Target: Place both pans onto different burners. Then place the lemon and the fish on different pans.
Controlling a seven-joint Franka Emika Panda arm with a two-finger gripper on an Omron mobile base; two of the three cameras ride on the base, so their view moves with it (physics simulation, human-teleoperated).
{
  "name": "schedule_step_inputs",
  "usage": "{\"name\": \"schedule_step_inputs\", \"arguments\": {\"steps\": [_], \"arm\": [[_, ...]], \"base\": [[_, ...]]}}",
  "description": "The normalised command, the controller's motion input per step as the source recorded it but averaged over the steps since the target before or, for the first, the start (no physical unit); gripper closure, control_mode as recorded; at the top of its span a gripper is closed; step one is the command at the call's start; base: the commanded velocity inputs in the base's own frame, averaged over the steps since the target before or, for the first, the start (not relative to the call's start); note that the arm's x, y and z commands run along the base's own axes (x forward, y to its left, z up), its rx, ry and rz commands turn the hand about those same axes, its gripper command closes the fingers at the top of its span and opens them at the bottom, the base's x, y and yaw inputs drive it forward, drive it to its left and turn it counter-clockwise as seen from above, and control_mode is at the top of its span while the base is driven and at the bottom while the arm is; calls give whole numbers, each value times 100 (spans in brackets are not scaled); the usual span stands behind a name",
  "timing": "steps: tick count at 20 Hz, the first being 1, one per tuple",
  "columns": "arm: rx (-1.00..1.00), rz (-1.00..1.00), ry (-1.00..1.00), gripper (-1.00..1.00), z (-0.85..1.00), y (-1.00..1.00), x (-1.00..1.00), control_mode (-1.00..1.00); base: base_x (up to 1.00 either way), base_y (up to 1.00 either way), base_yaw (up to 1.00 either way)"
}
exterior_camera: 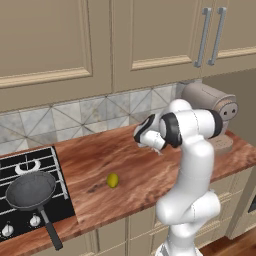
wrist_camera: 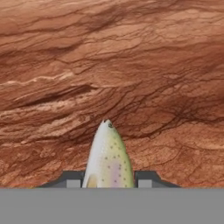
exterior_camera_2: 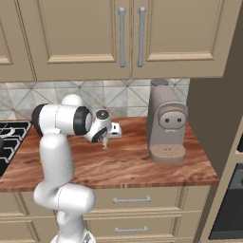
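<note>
From the left base view the gripper [exterior_camera: 159,148] hangs over the wooden counter [exterior_camera: 135,170], the lemon [exterior_camera: 113,180] and the panned hob [exterior_camera: 30,185] lying leftward; the hand view shows its jaws flanking the fish [wrist_camera: 108,157], seemingly pinching it, long axis pointing ahead.

My fish [wrist_camera: 108,157] is silvery with dark speckles and a yellow-green flank; the table [wrist_camera: 109,65] is streaked reddish-brown; the lemon [exterior_camera: 113,180] yellow-green.
</note>
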Motion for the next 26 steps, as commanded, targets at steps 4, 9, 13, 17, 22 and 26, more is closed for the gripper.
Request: {"name": "schedule_step_inputs", "arguments": {"steps": [4,9,13,17,22,26], "arm": [[0,0,-5,100,2,0,-28,-100],[0,0,-5,100,10,0,-29,-100],[1,0,-5,100,34,-11,-44,-100],[2,1,-8,100,40,-18,-54,-100],[4,2,-8,100,61,-24,-53,-100],[3,2,0,100,75,-22,-57,-100]], "base": [[0,0,0],[0,0,0],[0,0,0],[0,0,0],[0,0,0],[0,0,0]]}}
